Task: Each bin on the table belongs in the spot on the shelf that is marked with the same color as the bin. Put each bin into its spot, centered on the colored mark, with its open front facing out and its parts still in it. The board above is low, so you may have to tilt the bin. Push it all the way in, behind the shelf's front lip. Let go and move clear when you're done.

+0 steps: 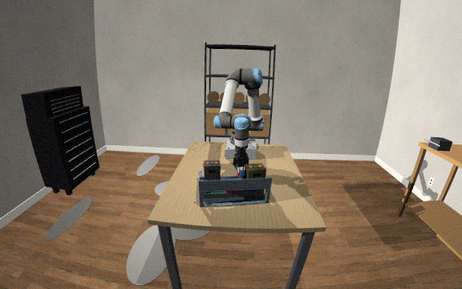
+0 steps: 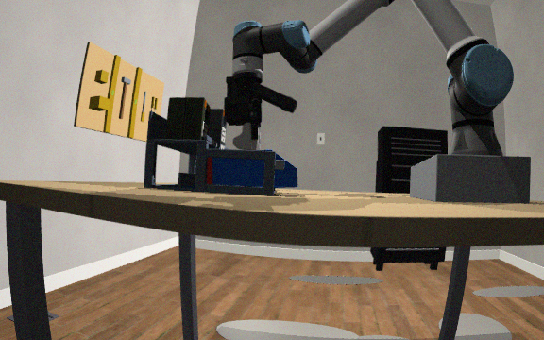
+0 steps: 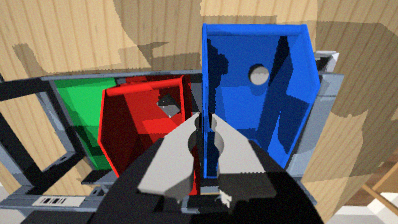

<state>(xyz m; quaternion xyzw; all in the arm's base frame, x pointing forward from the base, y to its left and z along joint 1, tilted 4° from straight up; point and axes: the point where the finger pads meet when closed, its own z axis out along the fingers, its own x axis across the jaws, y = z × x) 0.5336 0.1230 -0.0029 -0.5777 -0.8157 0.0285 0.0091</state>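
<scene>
The blue bin (image 3: 242, 90) (image 2: 239, 172) sits in the shelf (image 1: 235, 184) (image 2: 270, 177) (image 3: 312, 125), at its end slot. Its far end sticks out past the shelf's front rail, and a round pale part (image 3: 259, 75) lies in it. The red bin (image 3: 125, 120) is beside it, slightly turned, with a grey part (image 3: 169, 106) inside. A flat green area (image 3: 80, 102) shows left of the red bin. My gripper (image 3: 205, 113) is narrowly open. Its fingertips stand on either side of the blue bin's left wall, with a small gap. The bins' rear ends are hidden.
A dark box (image 1: 212, 171) and a green box (image 1: 256, 172) (image 2: 184, 118) stand on the shelf's upper board, close to my gripper. Slim uprights and rails of the shelf surround the slots. The arm's base (image 2: 484, 179) is at the other end of the table.
</scene>
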